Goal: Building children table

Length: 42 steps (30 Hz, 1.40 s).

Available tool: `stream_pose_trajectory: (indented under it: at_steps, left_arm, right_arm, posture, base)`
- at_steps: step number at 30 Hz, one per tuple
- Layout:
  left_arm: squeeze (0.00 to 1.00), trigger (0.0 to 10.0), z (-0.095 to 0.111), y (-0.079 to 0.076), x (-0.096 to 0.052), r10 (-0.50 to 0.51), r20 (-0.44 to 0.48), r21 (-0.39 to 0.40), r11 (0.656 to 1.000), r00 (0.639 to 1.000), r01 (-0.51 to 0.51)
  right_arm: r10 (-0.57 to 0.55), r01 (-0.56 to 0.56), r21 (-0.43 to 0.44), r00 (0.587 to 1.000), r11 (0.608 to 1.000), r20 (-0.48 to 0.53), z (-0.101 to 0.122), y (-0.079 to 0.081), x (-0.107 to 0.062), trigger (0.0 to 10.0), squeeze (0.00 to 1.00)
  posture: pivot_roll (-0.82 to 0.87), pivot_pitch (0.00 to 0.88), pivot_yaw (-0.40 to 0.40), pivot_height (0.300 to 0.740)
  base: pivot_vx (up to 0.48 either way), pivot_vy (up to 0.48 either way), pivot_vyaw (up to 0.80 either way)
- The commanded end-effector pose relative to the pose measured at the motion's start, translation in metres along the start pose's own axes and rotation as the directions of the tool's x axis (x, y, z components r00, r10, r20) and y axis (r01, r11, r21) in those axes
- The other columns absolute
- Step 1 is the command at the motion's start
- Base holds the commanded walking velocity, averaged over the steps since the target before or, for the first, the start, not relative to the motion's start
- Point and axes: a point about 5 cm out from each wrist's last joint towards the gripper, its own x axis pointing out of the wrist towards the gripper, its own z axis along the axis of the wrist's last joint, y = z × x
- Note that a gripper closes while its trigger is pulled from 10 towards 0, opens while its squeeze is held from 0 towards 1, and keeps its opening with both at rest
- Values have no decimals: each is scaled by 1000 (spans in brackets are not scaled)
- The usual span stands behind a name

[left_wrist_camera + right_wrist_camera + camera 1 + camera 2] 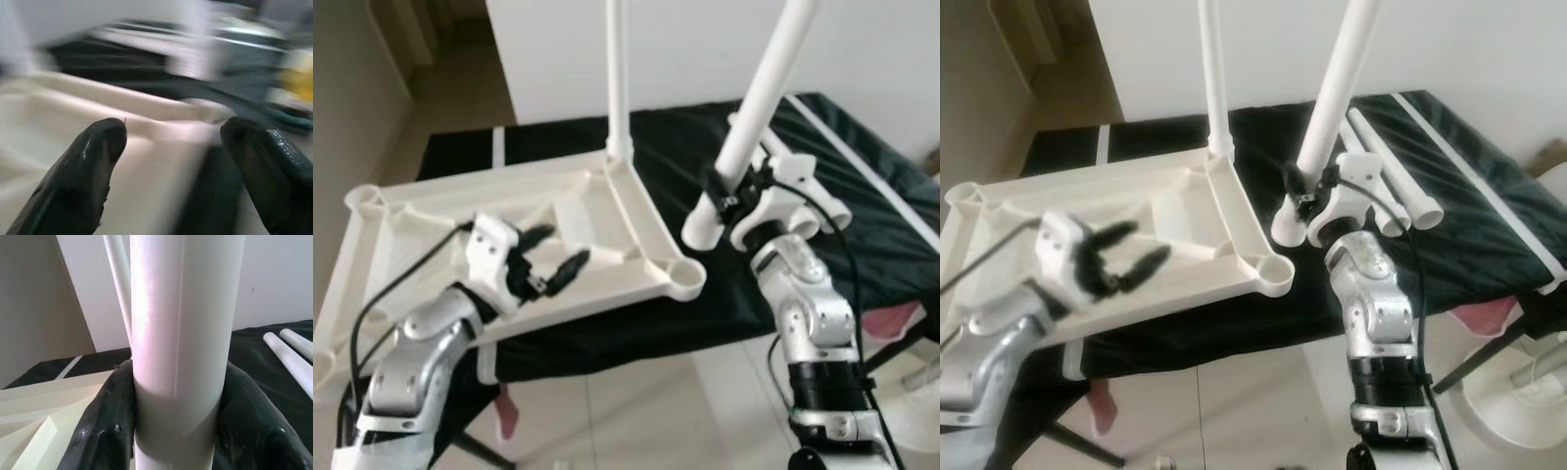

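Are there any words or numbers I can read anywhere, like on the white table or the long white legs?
None: no words, numbers or labels can be read here.
The upside-down white tabletop is plain.
The white leg held by the right gripper is plain.
The spare legs on the black cloth are plain.
The left wrist view over the left gripper is too blurred to show any writing.
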Motion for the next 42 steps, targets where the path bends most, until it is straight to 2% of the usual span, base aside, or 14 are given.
stream_pose_trajectory:
  at_steps: [1,2,3,5,6,8,12,15,16,22,29,30,38,42]
  left_arm:
    - [0,10000,1,-10,4,-75,-5,-10,997,997,75]
    - [0,10000,-4,-16,11,-84,-26,-17,996,996,84]
    - [0,10000,-4,-16,11,-84,-26,-17,996,996,84]
    - [0,10000,-12,-23,26,-60,-61,14,998,996,61]
    - [0,10000,-12,-23,26,-60,-61,14,998,996,61]
    - [0,10000,-16,-26,39,-24,-67,-5,1000,997,24]
    - [0,10000,-12,-31,52,15,-38,-57,998,999,-18]
    - [0,10000,-9,-32,55,28,-17,-51,998,999,-29]
    - [0,10000,-9,-25,60,114,-20,-26,993,993,-114]
    - [0,10000,-18,-21,63,190,-77,48,981,979,-186]
    - [0,10000,-19,-25,66,210,-102,1,978,972,-211]
    - [0,10000,-23,-26,67,207,-147,-9,978,967,-210]
    - [0,10000,-25,-25,68,209,-163,-4,977,964,-213]
    - [0,10000,-20,-19,68,241,-142,7,970,960,-242]
  right_arm:
    - [11,-11,-8,999,1000,31,4,4,0,10000,0]
    - [19,-19,-18,999,1000,30,2,6,-2,10000,0]
    - [19,-19,-18,999,1000,30,2,6,-2,10000,0]
    - [39,-39,-29,999,999,11,-4,10,-5,10000,0]
    - [39,-39,-29,999,999,11,-4,10,-5,10000,0]
    - [58,-59,-49,998,997,-25,-15,13,-9,10000,0]
    - [75,-78,-50,996,996,-50,-23,17,-10,10000,0]
    - [78,-81,-53,996,995,-52,-24,19,-10,10000,0]
    - [83,-88,-92,995,992,-60,-27,20,-12,10000,0]
    - [97,-104,-122,993,987,-63,-33,25,-15,10000,0]
    - [141,-146,-112,989,983,-53,-37,30,-22,10000,0]
    - [155,-160,-118,987,980,-47,-39,32,-26,10000,0]
    - [174,-176,-96,984,980,-36,-44,33,-34,10000,0]
    - [162,-168,-103,985,980,-60,-52,27,-51,10000,0]
  posture:
    - [14,63,-7,740]
    - [16,64,-10,740]
    - [16,64,-10,740]
    - [20,70,-20,740]
    - [20,70,-20,740]
    - [17,73,-21,740]
    - [17,78,-25,740]
    - [17,79,-26,740]
    - [21,78,-30,740]
    - [22,76,-32,740]
    - [36,68,-43,740]
    - [38,67,-44,740]
    - [44,61,-48,740]
    - [46,55,-46,740]
  base:
    - [0,0,0]
    - [0,0,0]
    - [0,0,0]
    - [0,0,0]
    - [0,0,0]
    - [0,0,0]
    - [0,0,0]
    - [0,0,0]
    - [0,0,0]
    - [0,0,0]
    - [0,0,0]
    - [0,0,0]
    - [0,0,0]
    - [0,0,0]
